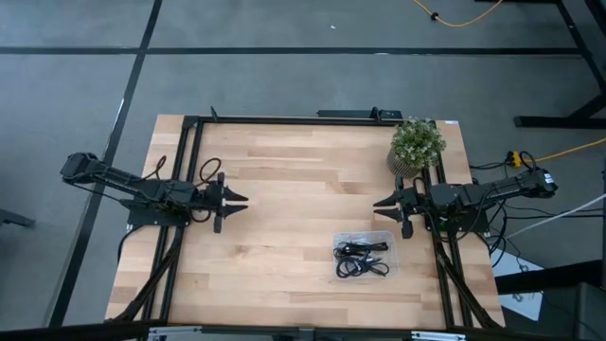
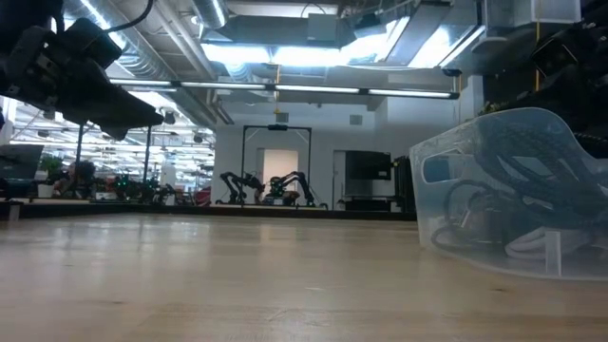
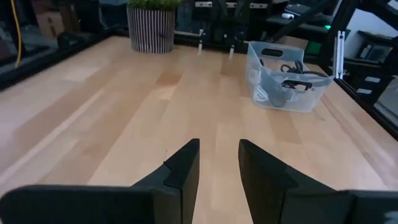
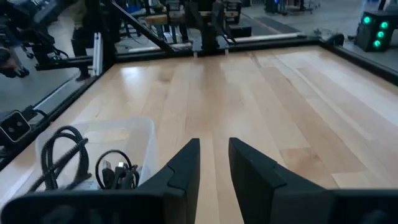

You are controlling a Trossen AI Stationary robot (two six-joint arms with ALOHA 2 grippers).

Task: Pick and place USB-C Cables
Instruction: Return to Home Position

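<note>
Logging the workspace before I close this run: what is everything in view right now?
Table: one, light wood, under both arms.
Transparent bin: one, clear, on the table's right half, beside the right gripper.
USB-C cables: several in a tangle, exact count unclear, mostly black with at least one pale, all inside the bin.
Potted plant: one, green in a striped pot, at the table's right edge by the right arm.
Yellow cable: on the floor beyond the table.
Left gripper: open, empty, over the table's left side.
Right gripper: open, empty, between plant and bin.

pale wooden table (image 1: pixel 284 189) carries a clear bin (image 1: pixel 379 237) and a potted plant (image 1: pixel 417 144).
</note>
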